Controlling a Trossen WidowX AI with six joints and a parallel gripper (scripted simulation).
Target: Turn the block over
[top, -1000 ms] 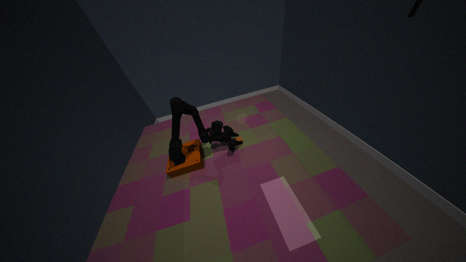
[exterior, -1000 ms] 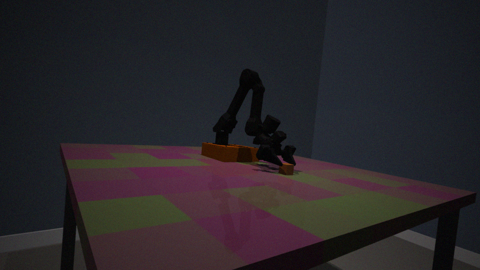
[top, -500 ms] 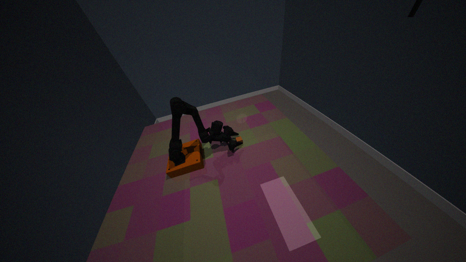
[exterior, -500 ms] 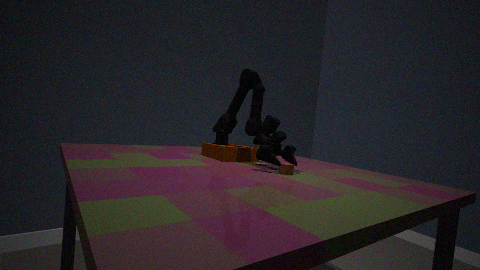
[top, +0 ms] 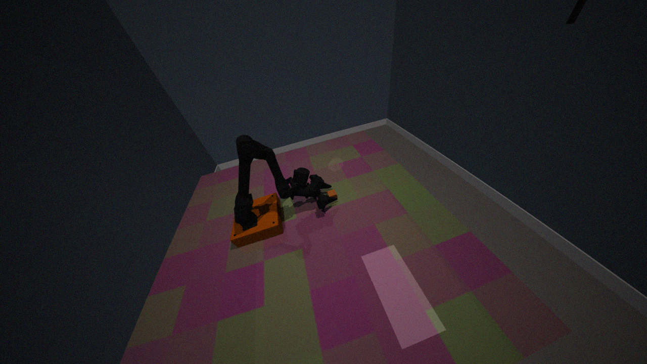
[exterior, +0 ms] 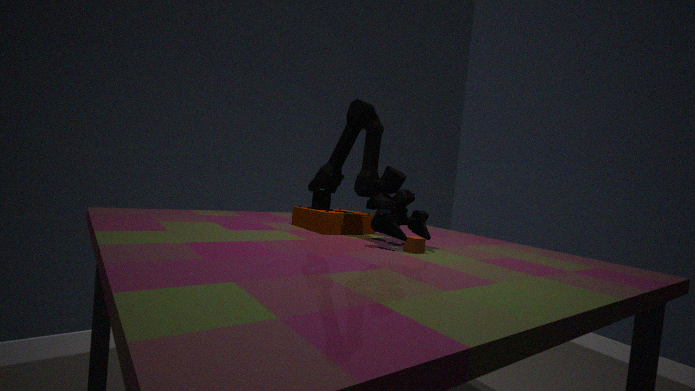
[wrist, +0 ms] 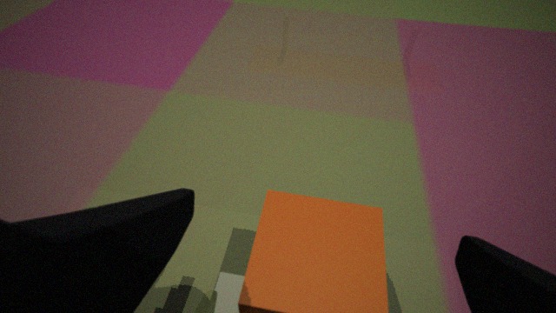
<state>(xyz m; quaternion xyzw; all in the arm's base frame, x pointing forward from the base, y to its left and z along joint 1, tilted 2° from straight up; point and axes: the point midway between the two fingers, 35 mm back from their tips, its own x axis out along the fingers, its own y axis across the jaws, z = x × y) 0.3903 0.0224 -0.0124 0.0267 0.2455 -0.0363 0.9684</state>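
Observation:
The orange block [top: 332, 193] [exterior: 414, 245] [wrist: 321, 256] rests flat on the patchwork table [top: 239, 289] [exterior: 242, 311] [wrist: 278, 148]. Its upper face is plain orange in the wrist view. No mark shows on the faces in view, and its underside is hidden. The face nearest the wrist camera is almost wholly cut off by the frame's lower edge. My gripper [top: 333, 192] [exterior: 417, 238] [wrist: 320, 223] is open, low over the table. Its fingers stand on either side of the block, with a gap on each side in the wrist view.
The arm's orange base [top: 267, 221] [exterior: 315, 221] stands on the table behind the gripper. A bright pale rectangle [top: 402, 294] lies across the table in the top view. The table's near edge [exterior: 534, 330] is well away from the block.

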